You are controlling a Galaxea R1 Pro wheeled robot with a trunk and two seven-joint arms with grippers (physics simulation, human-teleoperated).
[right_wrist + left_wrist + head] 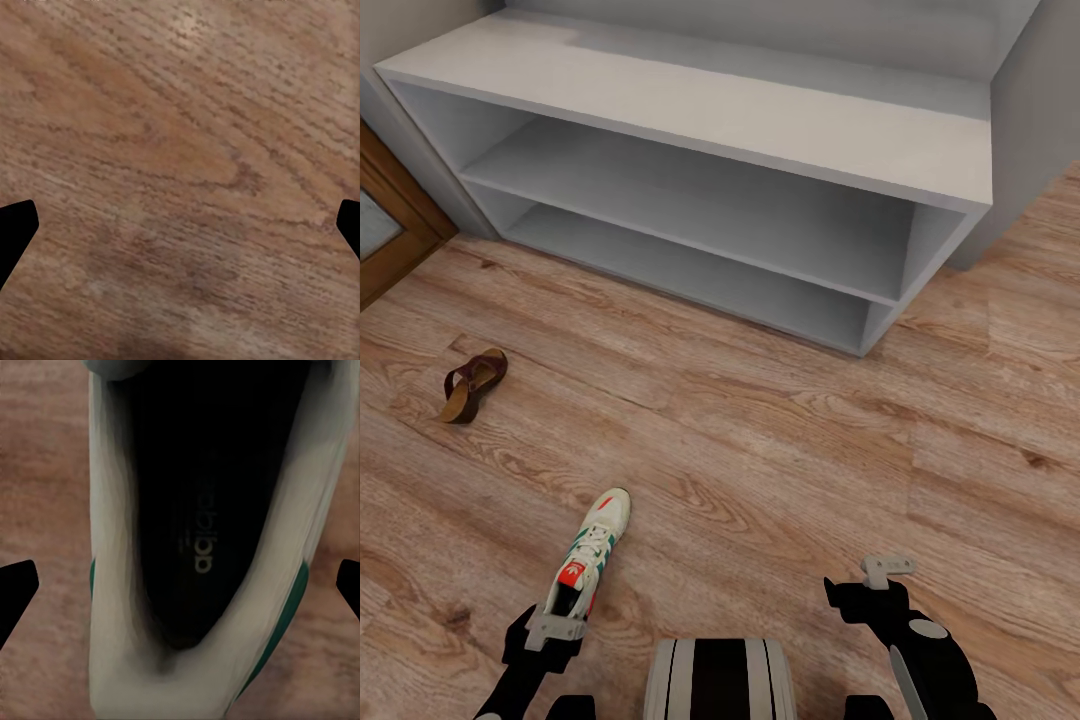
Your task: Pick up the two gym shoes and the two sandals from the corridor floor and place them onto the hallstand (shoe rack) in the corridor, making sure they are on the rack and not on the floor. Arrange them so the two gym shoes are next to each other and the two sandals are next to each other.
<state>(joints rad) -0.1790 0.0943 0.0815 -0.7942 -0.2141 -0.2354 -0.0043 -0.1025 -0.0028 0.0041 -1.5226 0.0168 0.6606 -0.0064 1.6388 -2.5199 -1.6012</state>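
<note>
From the head camera I count one gym shoe [592, 553] and one sandal [473, 383] on the corridor floor [780, 440], well apart. The sandal stands upright on its sole near a wooden door frame [395, 215]. The white hallstand [690, 160] stands beyond, its top and two shelves bare, with open planks between it and both shoes. My left gripper [550, 630] sits at the sneaker's heel; I cannot tell from here whether it grips. My right gripper [885, 572] hangs over bare floor.

Left wrist camera: the gym shoe [202, 532] fills the gap between spread fingertips [15, 589], which stand clear of its sides. The insole print reads "adidas".

Right wrist camera: fingertips [15, 225] spread wide over wood-grain floor [187, 165], holding nothing.
</note>
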